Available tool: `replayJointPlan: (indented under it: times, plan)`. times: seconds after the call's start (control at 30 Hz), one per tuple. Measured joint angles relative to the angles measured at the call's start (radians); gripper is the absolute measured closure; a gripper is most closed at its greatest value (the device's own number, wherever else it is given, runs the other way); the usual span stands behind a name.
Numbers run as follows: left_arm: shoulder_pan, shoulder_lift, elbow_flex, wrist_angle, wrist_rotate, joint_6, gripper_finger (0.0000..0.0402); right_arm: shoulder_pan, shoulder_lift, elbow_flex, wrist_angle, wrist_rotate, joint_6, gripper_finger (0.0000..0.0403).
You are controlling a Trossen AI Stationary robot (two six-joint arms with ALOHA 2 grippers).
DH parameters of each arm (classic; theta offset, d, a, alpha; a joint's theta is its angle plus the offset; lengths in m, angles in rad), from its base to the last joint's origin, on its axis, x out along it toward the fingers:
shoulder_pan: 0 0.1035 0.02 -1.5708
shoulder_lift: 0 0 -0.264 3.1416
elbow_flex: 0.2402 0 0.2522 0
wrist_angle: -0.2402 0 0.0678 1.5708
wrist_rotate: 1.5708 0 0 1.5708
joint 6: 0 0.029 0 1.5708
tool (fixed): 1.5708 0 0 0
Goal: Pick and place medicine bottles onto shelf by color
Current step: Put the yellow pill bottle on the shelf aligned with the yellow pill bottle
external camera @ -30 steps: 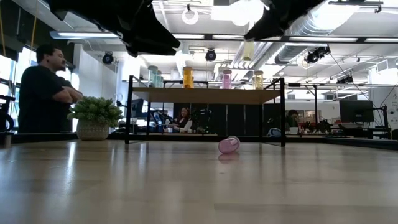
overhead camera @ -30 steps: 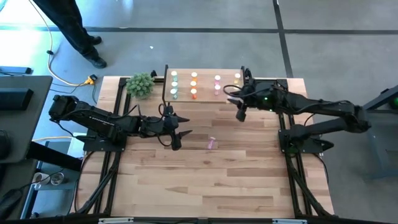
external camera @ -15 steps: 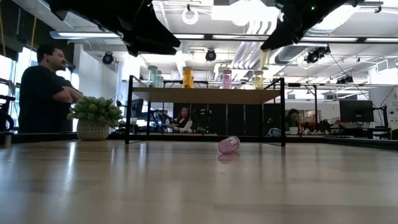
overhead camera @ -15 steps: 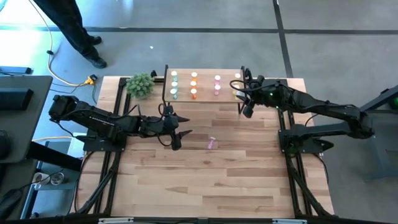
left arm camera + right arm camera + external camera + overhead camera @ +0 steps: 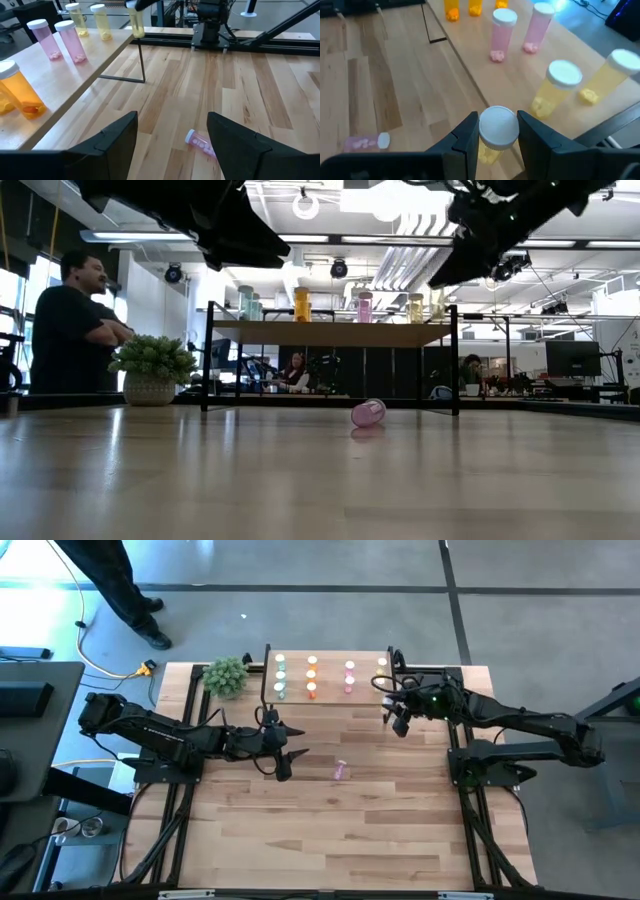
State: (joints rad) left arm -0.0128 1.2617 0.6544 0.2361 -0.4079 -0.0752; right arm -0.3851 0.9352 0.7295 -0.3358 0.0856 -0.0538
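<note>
The right hand [image 5: 496, 145] has shifted toward the shelf's [image 5: 330, 679] right edge, clenched on a yellow bottle [image 5: 496, 131]; the left hand [image 5: 283, 753] waits, released, near the fallen pink bottle [image 5: 340, 770] on the worktop [image 5: 330, 830].

My two arms [image 5: 170, 735] are matte black, jointed and cabled; a green light [image 5: 434, 697] glows, frame right.

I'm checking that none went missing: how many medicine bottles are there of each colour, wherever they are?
Green bottles: 3
Orange bottles: 3
Pink bottles: 3
Yellow bottles: 3, one of them held by the right gripper
Total: 12
</note>
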Motion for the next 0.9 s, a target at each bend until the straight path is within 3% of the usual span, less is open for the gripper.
replayJointPlan:
  times: [0.17,0.4,0.9]
  plan:
    - [0.000,0.000,0.000,0.000,0.000,0.000,0.0172,0.014,-0.035,-0.048,0.057,0.000,0.037,0.0304]
    - [0.000,0.000,0.000,0.000,-0.030,0.000,0.0172,-0.007,-0.025,-0.029,0.134,0.000,-0.050,0.0304]
    - [0.000,0.000,0.000,0.000,-0.050,0.035,0.0172,-0.054,0.074,-0.029,0.194,-0.013,-0.081,0.0304]
